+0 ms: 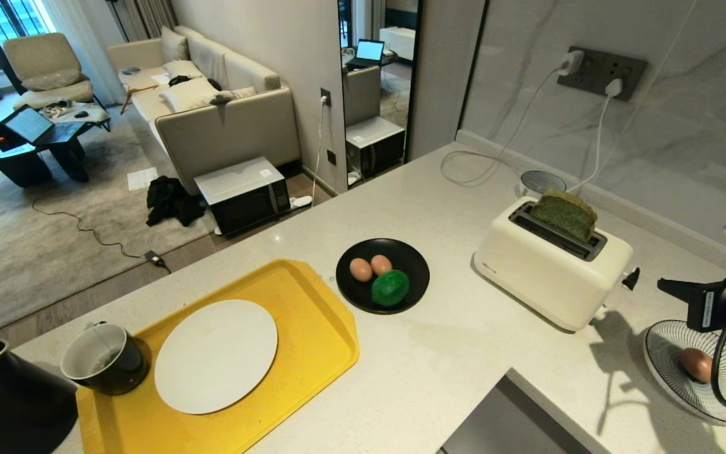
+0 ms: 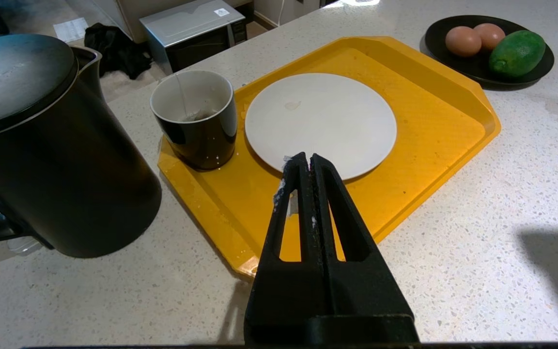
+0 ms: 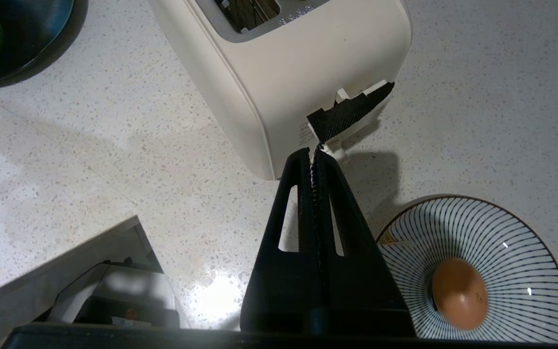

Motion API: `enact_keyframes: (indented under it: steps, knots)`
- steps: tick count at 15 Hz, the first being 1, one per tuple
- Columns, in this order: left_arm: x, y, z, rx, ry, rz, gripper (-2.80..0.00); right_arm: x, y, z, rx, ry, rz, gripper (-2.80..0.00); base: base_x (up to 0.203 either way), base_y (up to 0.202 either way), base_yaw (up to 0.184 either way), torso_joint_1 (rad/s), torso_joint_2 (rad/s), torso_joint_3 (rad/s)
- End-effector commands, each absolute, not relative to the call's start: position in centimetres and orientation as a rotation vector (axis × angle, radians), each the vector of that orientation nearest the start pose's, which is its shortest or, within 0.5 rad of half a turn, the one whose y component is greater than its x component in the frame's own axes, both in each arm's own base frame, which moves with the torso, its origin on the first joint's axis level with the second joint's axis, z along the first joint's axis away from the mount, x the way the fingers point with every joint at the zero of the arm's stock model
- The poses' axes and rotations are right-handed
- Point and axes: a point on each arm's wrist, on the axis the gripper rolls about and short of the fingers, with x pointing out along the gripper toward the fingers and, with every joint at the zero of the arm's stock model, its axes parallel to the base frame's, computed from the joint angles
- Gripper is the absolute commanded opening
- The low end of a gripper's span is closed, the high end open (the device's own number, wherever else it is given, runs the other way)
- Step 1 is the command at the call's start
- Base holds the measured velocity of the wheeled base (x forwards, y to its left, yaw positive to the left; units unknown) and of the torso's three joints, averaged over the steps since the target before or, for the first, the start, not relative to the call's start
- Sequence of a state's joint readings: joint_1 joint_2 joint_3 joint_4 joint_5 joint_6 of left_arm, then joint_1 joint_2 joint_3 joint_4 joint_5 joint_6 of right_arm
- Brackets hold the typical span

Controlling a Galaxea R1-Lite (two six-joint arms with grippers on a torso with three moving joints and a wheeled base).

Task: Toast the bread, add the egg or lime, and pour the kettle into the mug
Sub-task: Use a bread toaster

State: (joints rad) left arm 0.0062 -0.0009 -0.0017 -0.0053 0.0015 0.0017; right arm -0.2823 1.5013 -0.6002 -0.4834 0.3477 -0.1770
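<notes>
The green-crumbed bread [image 1: 563,214] stands upright in the slot of a cream toaster [image 1: 546,277], its top half showing. My right gripper [image 3: 312,152] is shut and empty. Its tips sit just short of the toaster's black lever [image 3: 349,114]; contact cannot be told. Two eggs [image 1: 360,269] and a lime [image 1: 390,287] lie on a black plate [image 1: 413,252]. Another egg [image 3: 459,293] rests in a striped bowl [image 3: 453,228] beside the right gripper. At the near left are the black kettle [image 2: 41,145] and the mug [image 2: 196,116]. My left gripper [image 2: 308,157] hangs shut over the yellow tray [image 2: 434,126].
A bare white plate [image 1: 215,356] lies on the tray beside the mug. White cords run from wall sockets [image 1: 599,69] across the counter behind the toaster. A recessed sink edge [image 1: 514,410] cuts into the counter's near side. The counter drops off at the left.
</notes>
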Motion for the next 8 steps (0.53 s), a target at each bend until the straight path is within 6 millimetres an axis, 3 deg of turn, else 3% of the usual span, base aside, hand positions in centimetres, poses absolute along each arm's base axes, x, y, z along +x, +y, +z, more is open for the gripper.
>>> enact_keyframes:
  steps: [1, 8]
  knots:
    - [-2.3, -0.01, 7.65, 0.002, -0.009, 0.009, -2.8, 23.2, -5.92, 16.9, -0.047, 0.384, 0.103, -2.8, 0.0, 0.0, 0.0, 0.0, 0.0, 0.0]
    - [-2.3, -0.01, 7.65, -0.002, -0.009, 0.011, -2.8, 23.16, -5.96, 16.93, -0.049, 0.384, 0.098, -2.8, 0.0, 0.0, 0.0, 0.0, 0.0, 0.012]
